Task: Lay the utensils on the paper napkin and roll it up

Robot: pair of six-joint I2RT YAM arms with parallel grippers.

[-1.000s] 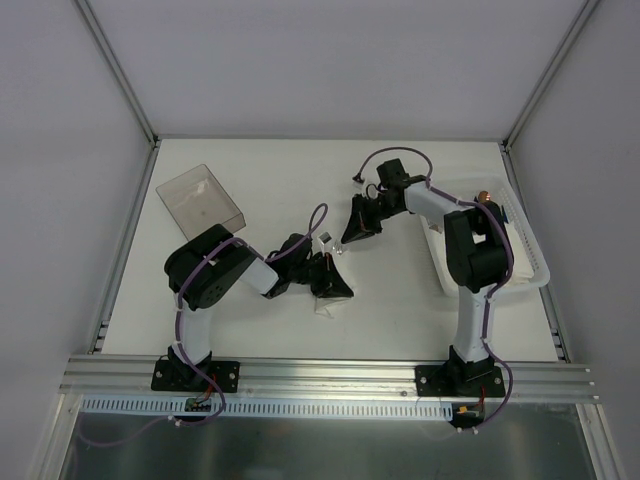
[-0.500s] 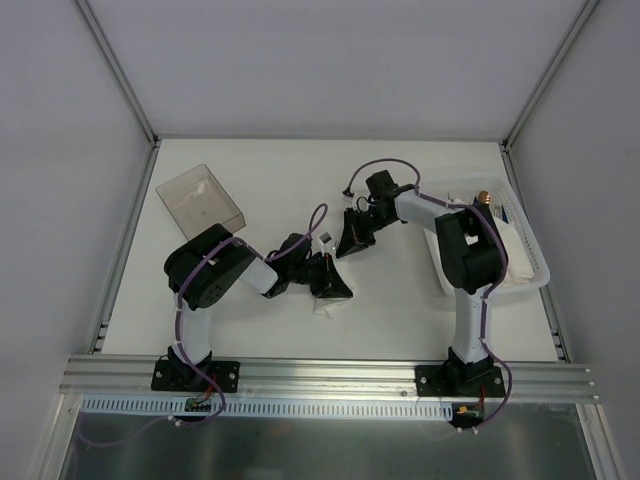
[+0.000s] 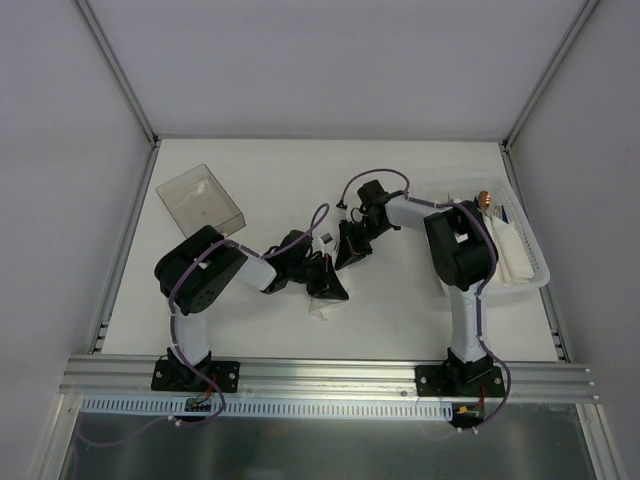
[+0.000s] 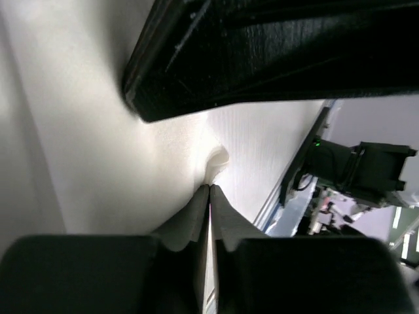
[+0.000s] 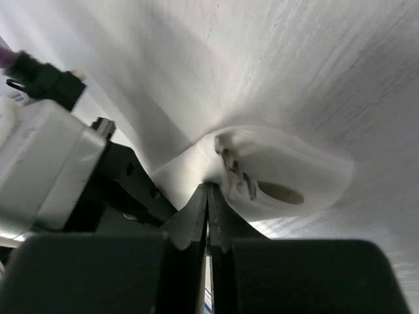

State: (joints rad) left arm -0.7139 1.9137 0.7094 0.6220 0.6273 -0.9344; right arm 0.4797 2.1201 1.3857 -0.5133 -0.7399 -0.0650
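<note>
Your thin white paper napkin is curled into a soft tube with an open end, lying on the white table near its middle, between the two grippers. In the right wrist view, silver-grey metal utensils show as tines just inside that opening. You cannot count how many pieces are wrapped.

You have one napkin, one clear plastic box at the far left, one white rectangular plastic tray at the right edge and one small gold-coloured round item at the tray's far end.

Your left gripper has its fingers pressed together, tips down at a pucker in the paper. Your right gripper is also closed tight, tips at the roll's edge. You cannot tell whether either one has a layer of paper caught.

Since a second ago, your right arm has swung in toward the left gripper, so the two now sit just beside each other. The left gripper has barely shifted.
</note>
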